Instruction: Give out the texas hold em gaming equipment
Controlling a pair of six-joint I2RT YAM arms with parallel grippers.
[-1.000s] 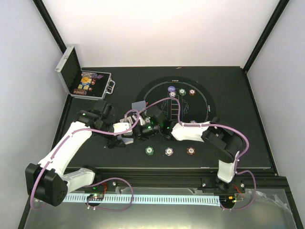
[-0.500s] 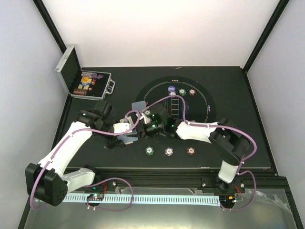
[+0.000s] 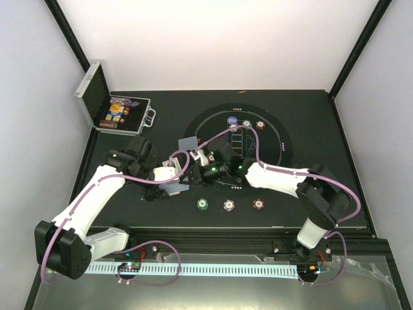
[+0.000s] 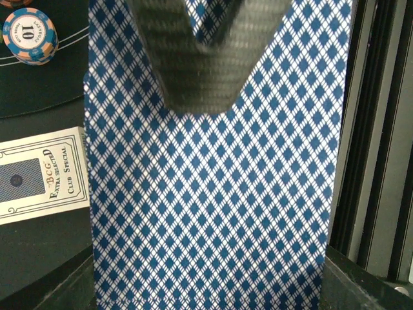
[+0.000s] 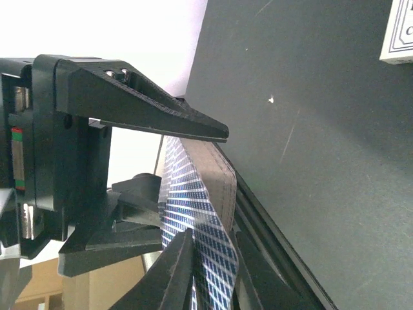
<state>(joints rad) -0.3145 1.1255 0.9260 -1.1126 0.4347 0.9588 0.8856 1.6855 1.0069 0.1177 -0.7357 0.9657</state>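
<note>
We find the deck (image 4: 213, 194) clamped in the left gripper (image 3: 169, 178) just above the table (image 3: 316, 123), its long axis pointing at the right gripper (image 5: 216, 244), whose fingers narrowly straddle its free end (pinching a card, we cannot tell).

Bright, even light; fingers (image 4: 193, 64) blurred over sharp cards (image 4: 213, 206).
</note>
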